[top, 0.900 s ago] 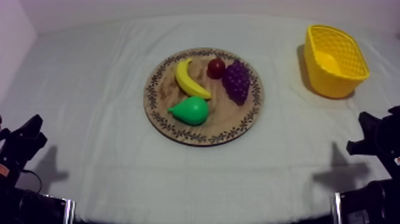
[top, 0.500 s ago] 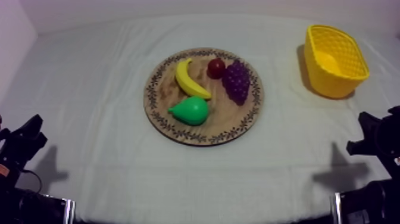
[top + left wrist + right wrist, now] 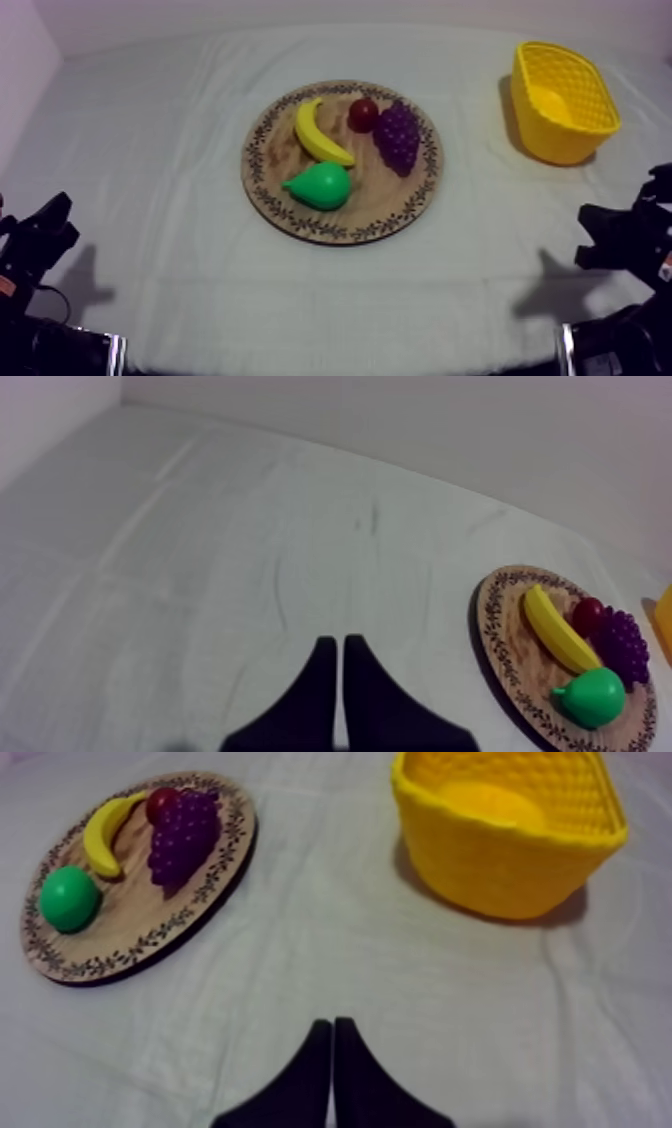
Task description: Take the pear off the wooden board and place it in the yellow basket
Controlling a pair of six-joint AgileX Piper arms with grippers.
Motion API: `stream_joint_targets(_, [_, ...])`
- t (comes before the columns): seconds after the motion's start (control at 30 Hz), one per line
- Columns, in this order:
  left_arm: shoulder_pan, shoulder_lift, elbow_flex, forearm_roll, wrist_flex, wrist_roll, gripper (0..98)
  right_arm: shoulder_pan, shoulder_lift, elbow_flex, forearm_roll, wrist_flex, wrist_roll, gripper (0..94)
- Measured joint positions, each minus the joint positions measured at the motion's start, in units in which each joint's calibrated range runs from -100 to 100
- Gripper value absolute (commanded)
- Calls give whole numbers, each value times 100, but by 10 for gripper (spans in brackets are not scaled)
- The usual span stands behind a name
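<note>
Your pear [image 3: 320,185] lies at the wooden board's [image 3: 382,196] near-left edge, long axis across the tabletop [image 3: 150,150], ahead-left of your right fingers [image 3: 314,1064], clenched on nothing like the left fingers [image 3: 318,681], with the yellow basket [image 3: 560,145] at the far-right corner nearer that arm

Board [image 3: 342,234] sat at the middle of the table [image 3: 150,150], basket [image 3: 560,142] far right.
On the board, pear [image 3: 322,185] lay in front, banana [image 3: 318,133] behind, small red fruit [image 3: 362,114] and grapes [image 3: 397,136] rightward.

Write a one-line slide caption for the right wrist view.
Right gripper, shut on nothing, faces bare tablecloth right of the pear on the wooden board, with the yellow basket standing apart.
</note>
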Motion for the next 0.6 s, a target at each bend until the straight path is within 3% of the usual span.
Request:
stream_joint_targets(0.13, [0, 0, 0, 0, 0, 0, 1, -383, 739, -382, 420, 114, -530, 4])
stream_joint_targets(0.23, [0, 0, 0, 0, 0, 0, 1, -543, 1315, -840, 469, 243, -739, 4])
stream_joint_targets(0.4, [0, 0, 0, 0, 0, -3, 1, -697, 2327, -1898, 130, 748, -767, 4])
stream_joint_targets(0.6, [0, 0, 0, 0, 0, -3, 1, -877, 3556, -3380, -365, 1491, -186, 4])
